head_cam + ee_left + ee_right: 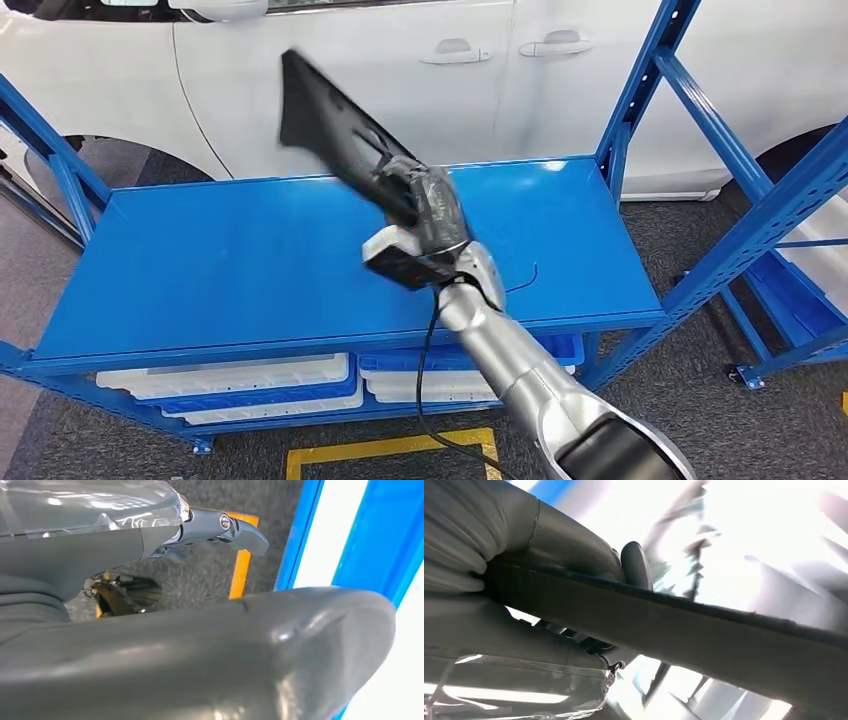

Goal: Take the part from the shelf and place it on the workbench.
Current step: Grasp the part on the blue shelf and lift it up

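A long black plastic part [325,120] is tilted up over the back of the blue shelf top [200,270], and my right hand [425,215] grips its lower end. In the right wrist view the part [704,635] runs as a dark bar across the picture, with the right hand [524,545] wrapped around it and the thumb [636,565] pressed on its edge. My left hand [150,630] hangs beside a blue frame above the floor; its thumb [250,650] and a finger [225,527] are apart with nothing between them.
A white car [400,80] stands right behind the shelf. White trays [230,380] sit on the lower level. A blue rack [760,200] rises at the right. A thin black cable [525,280] lies on the top near my arm. Yellow floor marking [390,450] is in front.
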